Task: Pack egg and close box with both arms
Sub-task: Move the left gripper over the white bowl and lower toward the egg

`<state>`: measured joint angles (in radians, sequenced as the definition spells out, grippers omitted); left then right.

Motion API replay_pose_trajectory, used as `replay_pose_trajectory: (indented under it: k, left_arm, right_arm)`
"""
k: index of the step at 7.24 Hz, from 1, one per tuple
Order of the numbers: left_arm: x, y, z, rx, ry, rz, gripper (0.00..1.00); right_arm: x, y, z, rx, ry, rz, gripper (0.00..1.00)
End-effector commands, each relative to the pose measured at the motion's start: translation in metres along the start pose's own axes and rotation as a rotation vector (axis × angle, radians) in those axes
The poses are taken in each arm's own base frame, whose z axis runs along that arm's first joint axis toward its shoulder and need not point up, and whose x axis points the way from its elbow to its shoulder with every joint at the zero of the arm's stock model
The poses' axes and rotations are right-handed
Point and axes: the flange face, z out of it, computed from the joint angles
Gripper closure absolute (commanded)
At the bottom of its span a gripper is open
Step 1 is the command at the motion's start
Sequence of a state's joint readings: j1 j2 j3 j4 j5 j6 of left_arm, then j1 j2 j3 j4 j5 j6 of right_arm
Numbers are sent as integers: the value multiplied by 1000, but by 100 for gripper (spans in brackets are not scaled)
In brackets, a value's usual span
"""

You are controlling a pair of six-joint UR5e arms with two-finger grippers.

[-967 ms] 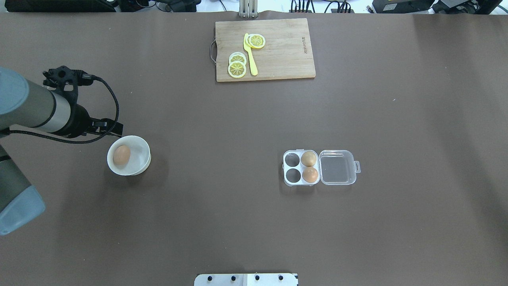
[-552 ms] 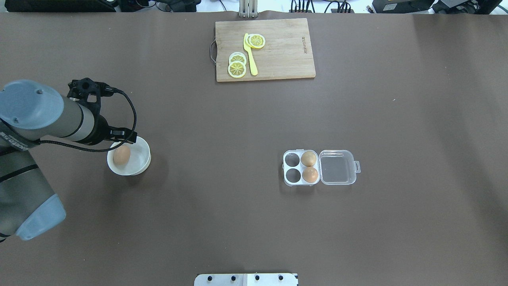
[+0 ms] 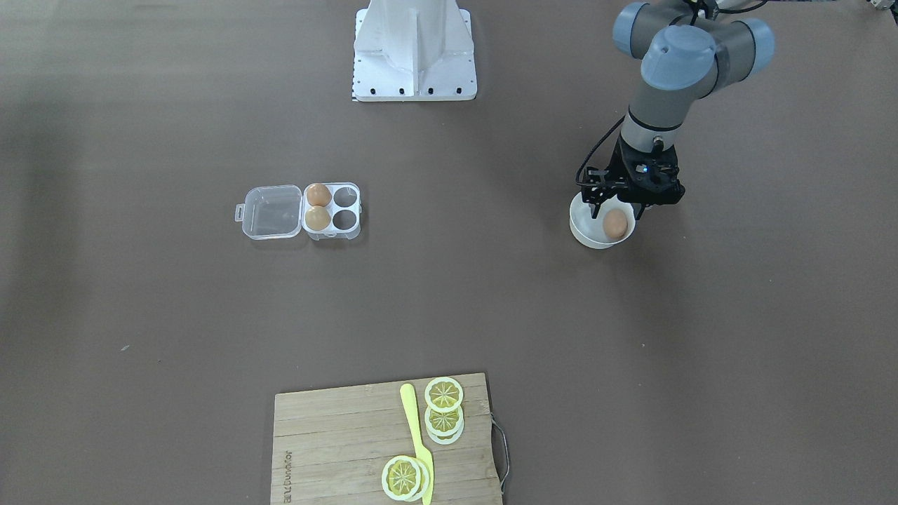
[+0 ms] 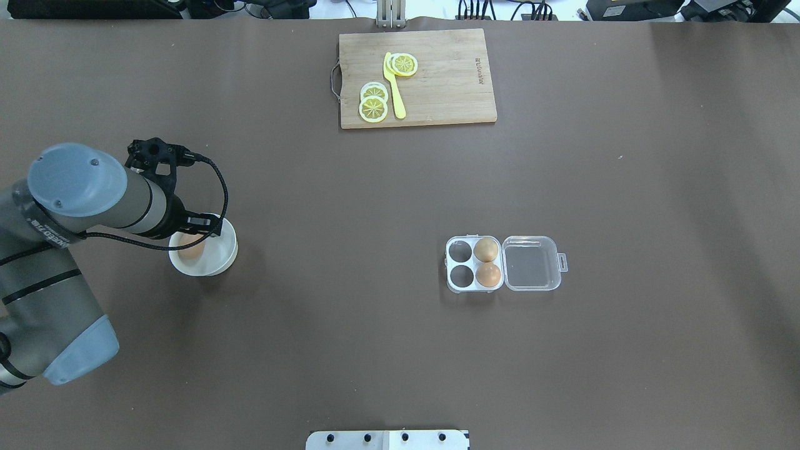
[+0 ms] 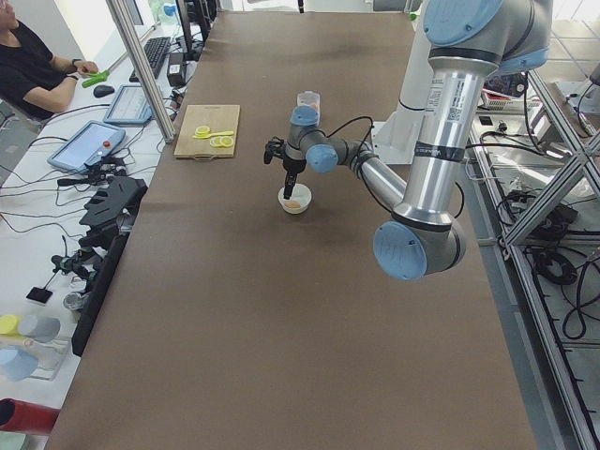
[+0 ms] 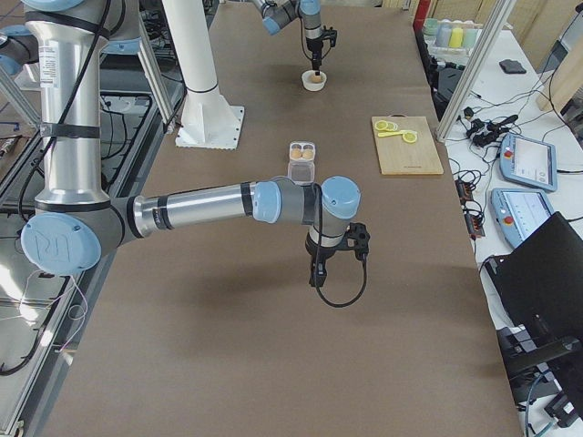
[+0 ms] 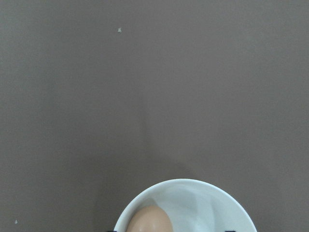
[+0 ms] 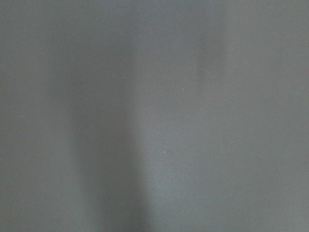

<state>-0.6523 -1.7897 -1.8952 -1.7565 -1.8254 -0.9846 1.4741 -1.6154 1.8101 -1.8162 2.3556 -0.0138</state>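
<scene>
2 smooth tan eggs point(image 3: 318, 194) sit in the clear 4-cup plastic box point(image 3: 344, 208) mid-bench, lid point(image 3: 270, 212) flat open. 3rd egg point(image 3: 615, 224) lies in the round white bowl point(image 3: 581, 226) near the left edge of the bench point(image 3: 491, 294) — left gripper point(image 3: 617, 205) above it, jaws spread, empty. Right gripper point(image 6: 316, 273): empty, above the bench; whether it's open or shut, moving or still, I can't tell. Left to do: pick, place, latch.

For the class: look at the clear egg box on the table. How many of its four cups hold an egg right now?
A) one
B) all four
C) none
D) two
D: in the box, an egg sits in each of the two places beside the open lid, and the two cups farther from it are bare.
</scene>
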Motion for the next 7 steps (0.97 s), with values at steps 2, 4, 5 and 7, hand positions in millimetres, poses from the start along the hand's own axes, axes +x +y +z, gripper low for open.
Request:
replay_pose_trajectory:
  k: [2,4,5,7]
  left_arm:
    - [3,7,13,-22,-11,9,21]
    - [6,10,15,-29,-9,13,22]
    - [7,12,17,-32,-11,14,22]
    - [8,10,21,-34,-15,16,22]
  right_arm:
    - [0,0,0,0,-1,0,0]
    - [0,0,0,0,1,0,0]
    - [0,0,0,0,1,0,0]
    - [0,0,0,0,1,0,0]
